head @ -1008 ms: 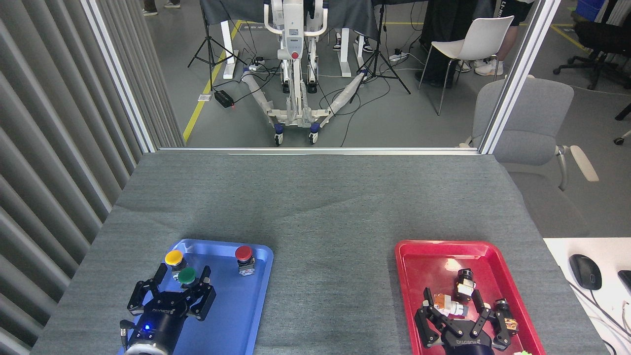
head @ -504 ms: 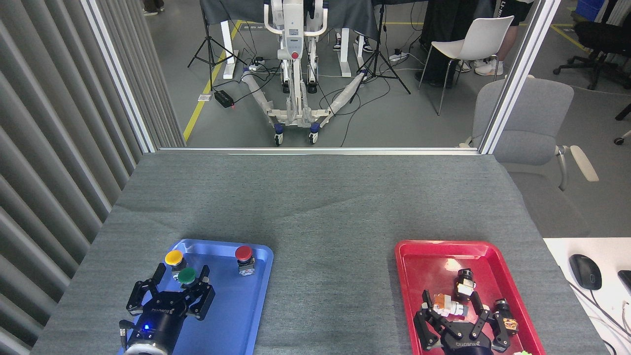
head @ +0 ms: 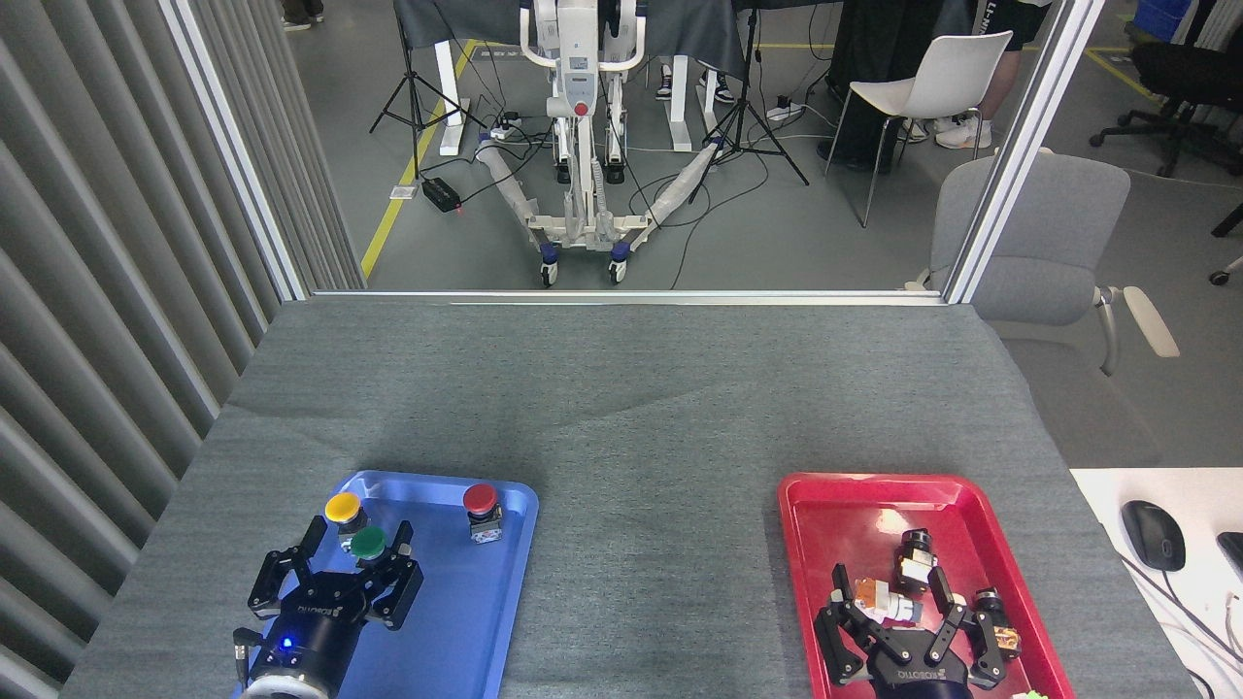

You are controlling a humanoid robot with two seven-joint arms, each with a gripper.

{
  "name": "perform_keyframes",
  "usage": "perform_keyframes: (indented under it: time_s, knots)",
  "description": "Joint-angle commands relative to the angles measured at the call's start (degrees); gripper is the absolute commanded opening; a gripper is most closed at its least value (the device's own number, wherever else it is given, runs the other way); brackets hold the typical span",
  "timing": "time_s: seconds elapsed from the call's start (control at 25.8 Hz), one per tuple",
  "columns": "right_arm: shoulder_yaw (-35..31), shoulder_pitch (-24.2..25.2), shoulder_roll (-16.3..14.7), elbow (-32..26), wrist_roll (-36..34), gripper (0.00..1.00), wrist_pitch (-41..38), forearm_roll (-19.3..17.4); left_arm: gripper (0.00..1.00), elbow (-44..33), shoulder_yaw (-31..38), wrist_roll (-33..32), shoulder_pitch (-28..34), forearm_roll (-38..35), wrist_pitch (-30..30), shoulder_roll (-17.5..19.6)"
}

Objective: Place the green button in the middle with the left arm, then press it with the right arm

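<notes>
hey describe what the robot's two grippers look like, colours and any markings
Both are black, with jointed linkage fingers fanning from a blocky palm. The left gripper carries pale lettering across its palm, a glowing blue light on the round wrist below, and a pale ring at the frame edge. The right gripper shows the same pale lettering.

The green button [head: 368, 544] has a glossy plastic cap; the blue tray [head: 486, 602] looks smooth plastic; the table cloth [head: 641, 408] is matt, rough fabric.

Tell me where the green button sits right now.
In the head view, the green button sits in the blue tray at lower left, just below-right of the yellow button, between the open left gripper's fingers.
</notes>
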Motion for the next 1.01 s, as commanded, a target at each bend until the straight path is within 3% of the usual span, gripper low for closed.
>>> perform_keyframes:
  time_s: [0.0, 0.27, 0.7, 0.97]
  knots:
    - [0.08, -0.21, 0.16, -0.09, 0.01, 1.00, 0.04, 0.02, 1.00, -0.80, 0.00, -0.02, 0.14, 0.02, -0.53, 0.22]
    - [-0.10, -0.12, 0.34, -0.79, 0.01, 1.00, -0.58, 2.65, 1.00, -1.50, 0.00, -0.02, -0.13, 0.02, -0.71, 0.31]
    - [-0.89, -0.12, 0.34, -0.70, 0.09, 1.00, -1.89, 3.00, 0.99, -1.06, 0.00, -0.28, 0.23, -2.36, 0.26, 0.31]
    - [-1.51, -0.38, 0.43, -0.27, 0.09, 1.00, -2.25, 4.06, 0.99, 0.34, -2.64, 2.09, 3.57, -1.65, 7.20, 2.77]
